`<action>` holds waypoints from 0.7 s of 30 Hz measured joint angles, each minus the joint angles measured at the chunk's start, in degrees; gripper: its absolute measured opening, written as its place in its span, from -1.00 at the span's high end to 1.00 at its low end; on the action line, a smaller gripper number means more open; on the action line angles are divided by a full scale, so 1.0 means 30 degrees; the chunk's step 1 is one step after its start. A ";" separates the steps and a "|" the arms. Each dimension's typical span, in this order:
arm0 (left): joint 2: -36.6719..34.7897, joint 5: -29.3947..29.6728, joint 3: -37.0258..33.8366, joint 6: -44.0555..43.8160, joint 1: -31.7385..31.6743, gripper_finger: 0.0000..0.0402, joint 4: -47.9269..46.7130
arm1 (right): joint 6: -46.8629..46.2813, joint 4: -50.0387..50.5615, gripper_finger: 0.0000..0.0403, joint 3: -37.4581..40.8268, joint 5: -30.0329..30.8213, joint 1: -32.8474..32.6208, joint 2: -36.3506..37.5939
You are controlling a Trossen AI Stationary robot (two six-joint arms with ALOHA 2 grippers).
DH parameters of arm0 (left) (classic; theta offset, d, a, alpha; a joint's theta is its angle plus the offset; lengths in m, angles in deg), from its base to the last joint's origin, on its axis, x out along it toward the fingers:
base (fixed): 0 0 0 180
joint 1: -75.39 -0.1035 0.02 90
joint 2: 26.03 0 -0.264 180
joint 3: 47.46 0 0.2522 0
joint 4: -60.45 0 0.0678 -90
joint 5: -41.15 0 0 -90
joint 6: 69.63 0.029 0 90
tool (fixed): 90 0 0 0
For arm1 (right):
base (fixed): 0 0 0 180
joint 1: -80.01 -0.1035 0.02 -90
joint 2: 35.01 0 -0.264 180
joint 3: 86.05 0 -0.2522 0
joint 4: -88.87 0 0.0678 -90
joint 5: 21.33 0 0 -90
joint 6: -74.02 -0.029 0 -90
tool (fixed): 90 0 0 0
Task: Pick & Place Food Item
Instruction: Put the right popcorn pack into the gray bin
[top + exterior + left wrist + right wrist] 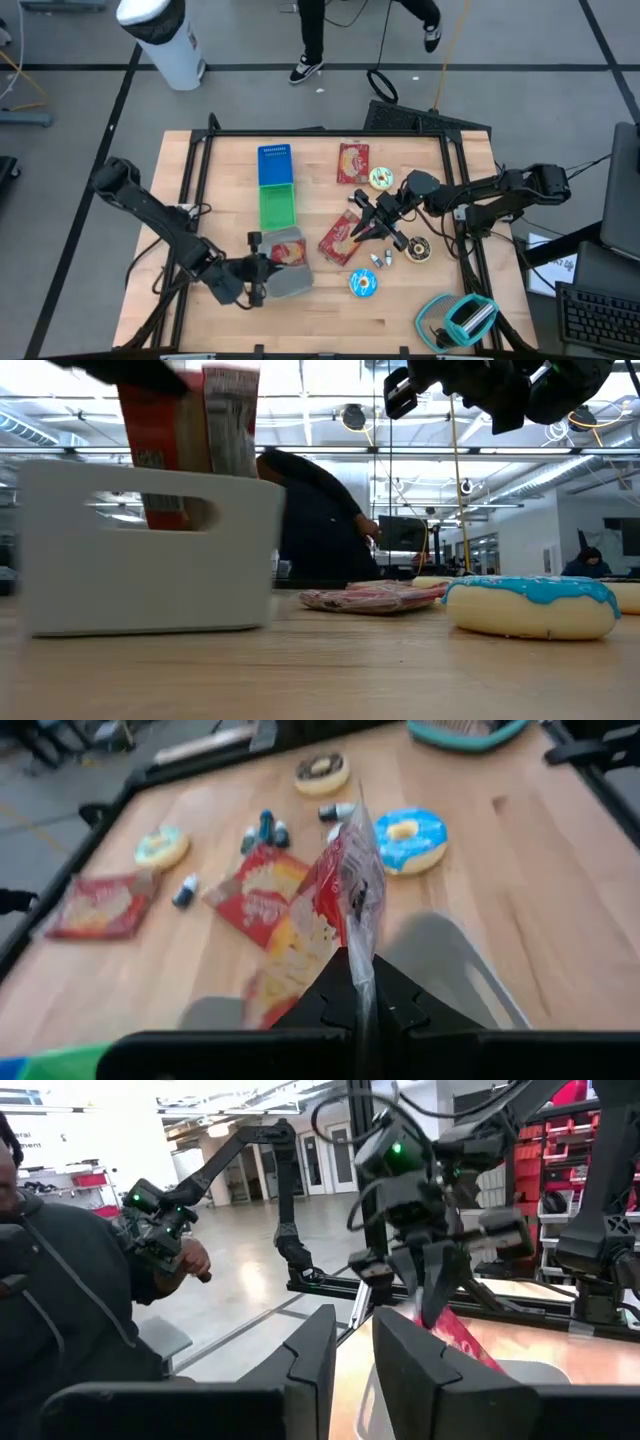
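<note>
My left gripper (258, 270) stands at the grey bin (290, 272) near the table's front, shut on a red snack packet (345, 890). In the low view one packet shows above that bin (150, 550). My right gripper (372, 222) hovers right of centre, slightly open, nothing between its fingers (310, 1355). Below it a second red packet (340, 240) lies flat on the table. A third (352, 162) lies farther back. My left gripper pinches the packet's thin edge (358, 965) between its two fingers, which come from the table's left, slanting down. The packet stands on edge and reaches away from the fingers over the bin. The right wrist view shows it hanging below the fingers (425, 1275) toward the bin's rim.
A blue bin (274, 165) and a green bin (277, 207) stand behind the grey one. Doughnuts lie at the right: blue (362, 283), chocolate (417, 250), pale green (381, 179). Small bottles (380, 260) and a teal object (462, 320) lie nearby. A person stands beyond the far edge.
</note>
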 joint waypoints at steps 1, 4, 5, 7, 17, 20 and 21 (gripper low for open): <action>0.0107 -0.0012 0.0000 -0.0324 0.0000 0.99 0.0008 | 0.0000 0.0000 0.68 0.0000 0.0000 0.0000 0.0000; 0.0283 -0.0059 0.0000 -0.0933 0.0149 0.98 0.0062 | 0.0000 -0.0013 0.68 0.0000 0.0000 0.0000 0.0000; 0.0298 -0.0093 0.0000 -0.0975 0.0241 0.98 0.0050 | 0.0000 -0.0022 0.68 0.0000 0.0005 0.0000 -0.0002; 0.0285 -0.0113 0.0000 -0.1027 0.0388 0.99 0.0094 | -0.0004 -0.0022 0.69 0.0000 0.0004 -0.0007 -0.0002; -0.0379 0.0073 0.0015 -0.3224 0.0951 0.97 -0.0453 | -0.0146 -0.0197 0.70 0.0000 0.0073 -0.0095 -0.0007; -0.0361 0.0210 0.0015 -0.3600 0.0900 0.99 -0.0975 | -0.0146 -0.0184 0.69 0.0000 0.0083 -0.0095 -0.0007; -0.0192 0.0228 0.0015 -0.3525 0.0840 0.99 -0.1074 | -0.0146 -0.0197 0.69 0.0000 0.0095 -0.0095 -0.0007</action>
